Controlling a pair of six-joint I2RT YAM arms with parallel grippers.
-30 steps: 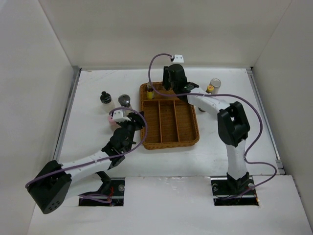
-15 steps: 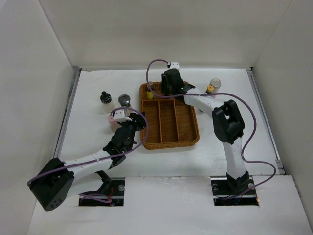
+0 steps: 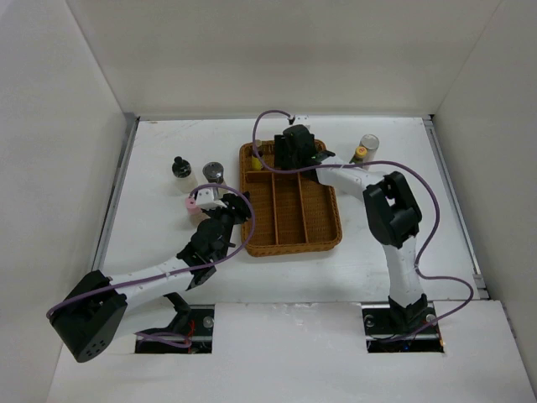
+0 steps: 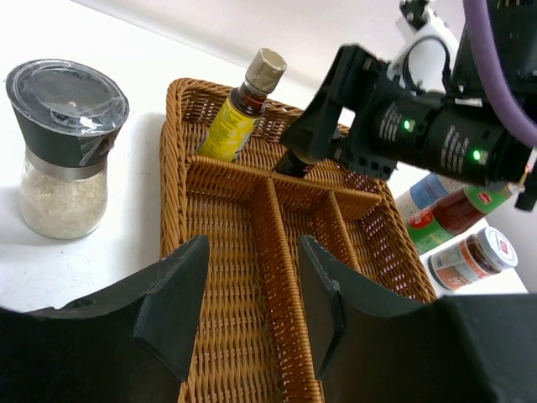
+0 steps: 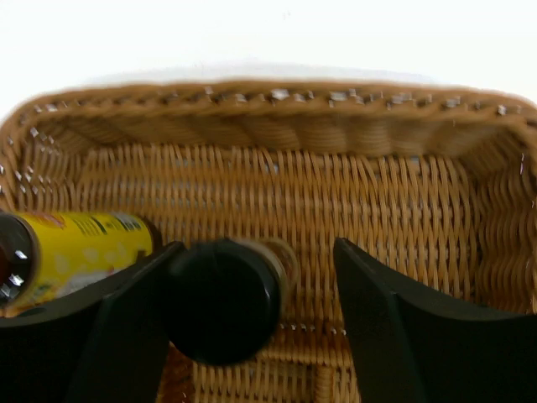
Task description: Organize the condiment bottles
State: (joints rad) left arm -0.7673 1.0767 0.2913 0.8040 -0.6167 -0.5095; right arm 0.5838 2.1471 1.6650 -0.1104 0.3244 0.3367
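The wicker tray [image 3: 323,239] lies mid-table. My right gripper [image 5: 256,311] hangs over its back compartment, open, around a dark black-capped bottle [image 5: 222,298]. The cap rests against the left finger [image 5: 126,336], with a gap to the right one. From above, the right gripper [image 3: 289,155] hides that bottle. A yellow-labelled bottle [image 4: 235,117] leans in the tray's back left corner. My left gripper [image 4: 252,285] is over the tray's left side, its fingers a little apart with nothing between them. A dark-capped salt grinder [image 4: 63,151] stands left of the tray.
A small black-topped bottle [image 3: 180,168] and a pink-lidded jar [image 3: 192,202] stand left of the tray. A silver-lidded glass jar [image 3: 367,144] and a yellow-capped bottle [image 3: 359,154] stand to its right, with red-labelled bottles [image 4: 457,210]. White walls enclose the table.
My right gripper has come down over the tray's back compartment and its jaws have opened off the dark bottle. The left arm has hardly moved.
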